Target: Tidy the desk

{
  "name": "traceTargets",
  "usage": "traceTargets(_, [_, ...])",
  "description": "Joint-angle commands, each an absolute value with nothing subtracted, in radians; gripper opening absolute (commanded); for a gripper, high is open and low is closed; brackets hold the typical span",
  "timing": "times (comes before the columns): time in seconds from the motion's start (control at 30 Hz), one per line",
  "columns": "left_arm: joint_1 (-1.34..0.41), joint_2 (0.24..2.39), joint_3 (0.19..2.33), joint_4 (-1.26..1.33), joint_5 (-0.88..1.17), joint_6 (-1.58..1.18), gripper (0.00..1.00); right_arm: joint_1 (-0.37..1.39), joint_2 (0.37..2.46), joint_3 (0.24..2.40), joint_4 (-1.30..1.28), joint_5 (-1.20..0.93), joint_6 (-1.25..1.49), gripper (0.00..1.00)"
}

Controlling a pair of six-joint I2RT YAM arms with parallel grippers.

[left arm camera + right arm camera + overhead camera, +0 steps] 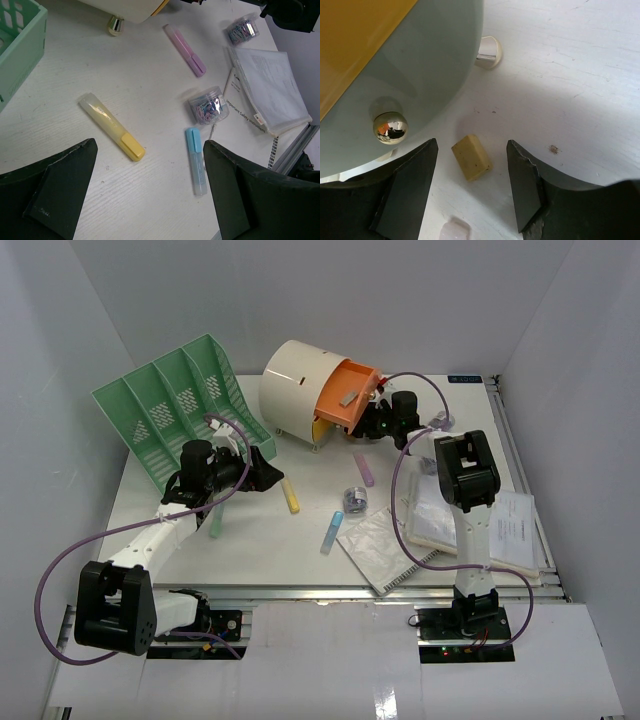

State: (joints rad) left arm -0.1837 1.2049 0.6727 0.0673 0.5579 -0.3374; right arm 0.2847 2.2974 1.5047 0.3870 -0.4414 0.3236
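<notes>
White desk [270, 555] seen from above, strewn with stationery, spread between two robot arms whose fingers are all released.

At the far left, a green slotted file rack [180, 405] is set at an angle on the desk. Just right of it, the left gripper [150, 146] is held with its fingers spread wide and nothing between them, above a yellow highlighter [111, 126] lying flat. Further right, a blue highlighter [196, 160], a clear tub of paper clips [209, 105] and a purple highlighter [185, 50] are scattered apart on the bare surface. Behind them, a cream drum-shaped drawer unit [295, 385] is seen with its orange drawer [345, 395] sticking out. Beside the drum's lower edge, the right gripper [472, 145] is lowered with its fingers parted on either side of a small tan eraser [471, 157], a gap being visible on each side. At the right, a spiral notebook [385, 550] and printed booklets [500, 530] are laid near the front edge.
</notes>
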Motion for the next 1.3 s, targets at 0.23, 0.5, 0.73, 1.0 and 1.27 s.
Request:
traceTargets(0.23, [-0.187,1.191,0.711,0.071,0.566,-0.327,0.98,0.338,2.275,1.504,0.29,-0.399,0.229,0.57])
traceTargets(0.5, [-0.187,1.184,0.713,0.071,0.571,-0.327,0.98,0.339,2.222,1.421,0.289,-0.402,0.203,0.52])
traceTargets(0.73, [-0.187,1.176,0.712,0.071,0.572,-0.328,0.98,0.343,2.18,1.371,0.271,-0.38,0.161,0.47])
traceTargets(1.0, [-0.186,1.173,0.712,0.071,0.572,-0.328,0.98,0.345,2.188,1.392,0.254,-0.342,0.162,0.39])
traceTargets(1.27, [-0.187,1.175,0.71,0.071,0.572,-0.328,0.98,0.344,2.2,1.401,0.279,-0.319,0.2,0.42])
